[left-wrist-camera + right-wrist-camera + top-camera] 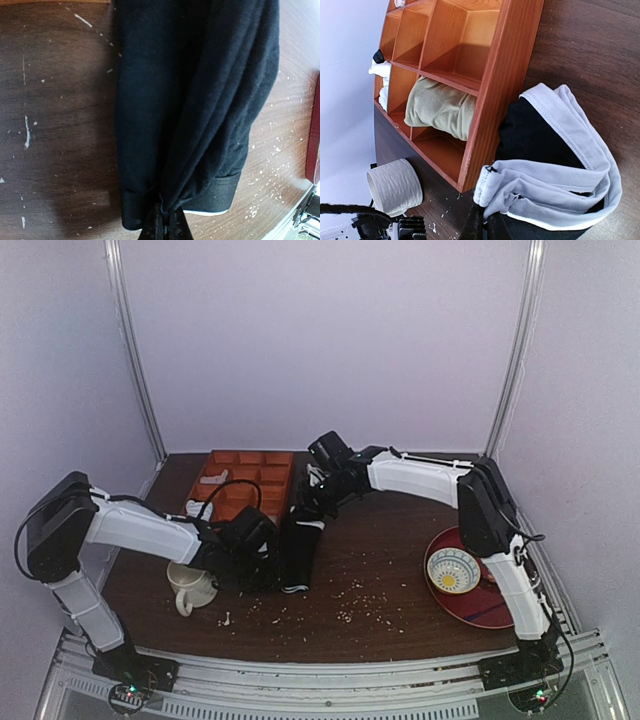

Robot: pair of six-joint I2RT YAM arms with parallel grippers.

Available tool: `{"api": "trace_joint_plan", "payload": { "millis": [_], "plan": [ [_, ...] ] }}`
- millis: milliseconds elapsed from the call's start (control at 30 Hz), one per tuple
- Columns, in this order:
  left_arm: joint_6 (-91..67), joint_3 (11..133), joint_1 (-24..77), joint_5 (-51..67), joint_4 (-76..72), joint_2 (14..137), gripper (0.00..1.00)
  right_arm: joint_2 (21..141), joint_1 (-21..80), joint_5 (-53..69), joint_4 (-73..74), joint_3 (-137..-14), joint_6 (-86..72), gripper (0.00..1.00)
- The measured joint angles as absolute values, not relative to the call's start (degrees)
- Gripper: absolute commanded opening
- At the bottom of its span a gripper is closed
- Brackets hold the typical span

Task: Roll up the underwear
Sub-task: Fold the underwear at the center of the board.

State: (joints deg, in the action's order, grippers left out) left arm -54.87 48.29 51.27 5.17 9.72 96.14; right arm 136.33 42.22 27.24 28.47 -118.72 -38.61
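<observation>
One black underwear lies as a long strip on the dark wooden table, stretched between my two grippers. At its near end my left gripper is shut on the fabric. In the left wrist view those jaws pinch bunched black cloth just above the waistband with its thin white edge. My right gripper holds the far end beside the wooden tray. Its wrist view shows it shut on the white edging of the underwear, with black cloth behind.
A wooden compartment tray stands at the back left, and one cell holds a beige fabric lump. A white mug lies near the left arm. A patterned bowl sits on a red plate at right. Crumbs dot the table.
</observation>
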Motion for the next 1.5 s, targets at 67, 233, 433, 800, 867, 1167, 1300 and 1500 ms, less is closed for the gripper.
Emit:
{"api": "trace_joint_plan", "payload": {
  "millis": [67, 233, 433, 800, 867, 1167, 1300, 1500],
  "plan": [
    [-54.9, 48.3, 51.2, 5.2, 9.5, 96.2, 0.0, 136.9, 42.2, 27.4, 28.2, -119.0, -38.8, 0.0],
    [-55.0, 48.2, 51.2, 5.2, 9.4, 96.2, 0.0, 139.0, 42.2, 27.9, 27.4, -119.9, -39.5, 0.0],
    [-55.3, 47.9, 51.1, 5.2, 9.0, 96.2, 0.0, 140.9, 42.2, 28.3, 26.2, -120.9, -40.8, 0.0],
    [-55.5, 47.5, 50.8, 5.3, 8.4, 96.2, 0.0, 144.4, 42.2, 28.5, 23.8, -122.5, -42.6, 0.05],
    [-55.6, 47.5, 50.8, 5.2, 8.4, 96.1, 0.02, 144.8, 42.2, 28.5, 23.4, -122.5, -42.9, 0.12],
    [-55.6, 47.5, 50.8, 4.7, 12.7, 94.1, 0.31, 144.2, 42.0, 28.3, 17.1, -120.1, -43.8, 0.29],
    [-55.2, 48.5, 50.8, 3.8, 17.3, 92.1, 0.42, 142.6, 41.8, 28.3, 15.9, -117.7, -43.7, 0.3],
    [-54.0, 53.2, 50.8, 2.4, 22.4, 89.1, 0.46, 135.9, 41.8, 28.3, 14.3, -112.2, -43.6, 0.3]
  ]
}}
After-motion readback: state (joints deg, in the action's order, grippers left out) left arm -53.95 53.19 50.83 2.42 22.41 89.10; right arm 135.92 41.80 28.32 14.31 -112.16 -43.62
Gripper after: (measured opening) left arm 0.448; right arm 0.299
